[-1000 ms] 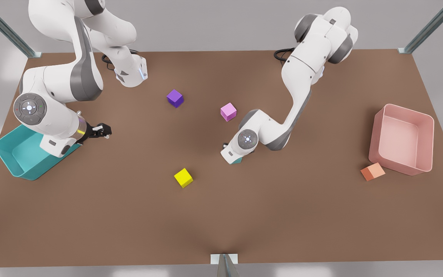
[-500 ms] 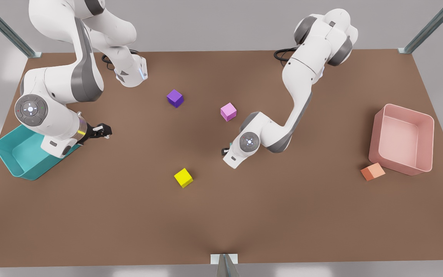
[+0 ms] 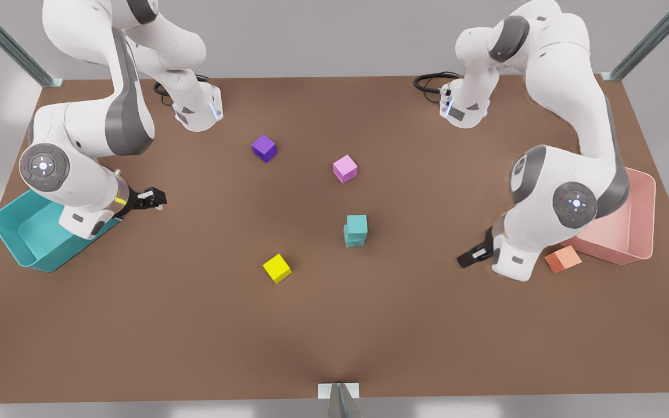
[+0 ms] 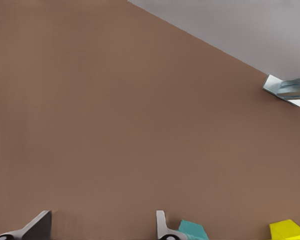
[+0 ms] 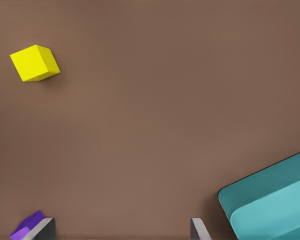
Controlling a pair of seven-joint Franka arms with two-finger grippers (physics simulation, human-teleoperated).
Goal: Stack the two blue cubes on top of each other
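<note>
Teal pair: the two blue cubes point(image 3: 356, 230) are matte and sharp-edged. One sits on the other near the middle of the table, the upper one set slightly off square from the lower. Nothing of mine touches them.

Brown surface: the table point(image 3: 195, 325) is flat, dull and even-toned, with no grain to it.

My left gripper point(image 3: 473, 254): it hangs low over the table at the front view's right, well apart from the stack. My dark fingers point(image 4: 39, 228) are spread wide with nothing between them. In my left wrist view a corner of a teal cube point(image 4: 193, 230) shows just past one finger.

My right gripper point(image 3: 151, 199): it waits at the front view's left, by the teal bin. Its fingers point(image 5: 44, 229) are parted and empty.

Teal bin point(image 3: 27, 244): an open, smooth-walled tray with rounded corners, partly under my right wrist.

Pink bin point(image 3: 639, 232): the same rounded tray shape in pale glossy pink, partly behind my left arm.

Orange cube point(image 3: 563, 259): matte, lying on the table just beside the pink bin's wall.

Yellow cube point(image 3: 277, 268): bright and crisp-edged, turned at an angle. It sits near the stack, toward the front view's left.

Purple cube point(image 3: 264, 148): dark, farther back on the table.

Pink cube point(image 3: 345, 168): pale lilac-pink, between the purple cube and the stack.

Metal bracket point(image 4: 285, 90): grey and angular, at the table's corner.
</note>
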